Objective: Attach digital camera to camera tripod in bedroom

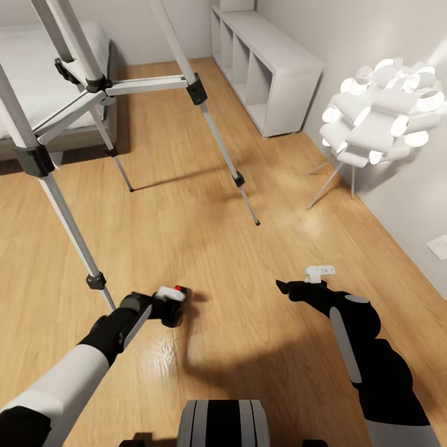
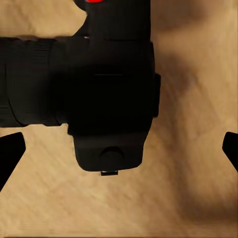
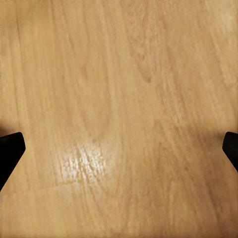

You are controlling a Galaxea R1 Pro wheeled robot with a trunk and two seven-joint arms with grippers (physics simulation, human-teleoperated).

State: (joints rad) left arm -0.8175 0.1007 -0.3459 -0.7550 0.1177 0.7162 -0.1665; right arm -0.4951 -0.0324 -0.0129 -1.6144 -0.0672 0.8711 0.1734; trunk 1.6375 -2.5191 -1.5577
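We are in the bedroom, looking down at the wood floor (image 1: 248,261). The tripod (image 1: 93,84) stands ahead and to our left, legs spread, one foot near our left arm; its head is above the frame, so we cannot see the mount. Behind it is the bed (image 1: 37,68); a white shelf (image 1: 273,68) and a lamp (image 1: 379,112) line the right wall. The camera (image 1: 172,304), red button up, sits at the tip of our left claw (image 1: 162,305). In the left wrist view the camera (image 2: 99,94) lies between the fingers, whose tips (image 2: 10,151) show wide apart at either edge and clear of the body, so the left claw reads as released around it, not yet gripping; we cannot tell whether the camera rests on the floor. Our right claw (image 1: 298,282) hangs over bare floor, spread and empty; the right wrist view shows wood with its fingertips (image 3: 11,148) far apart. Progress, as we judge it: early. The camera is reached but not secured. Left to do: close on it, lift it, carry it to the tripod head, and seat it.
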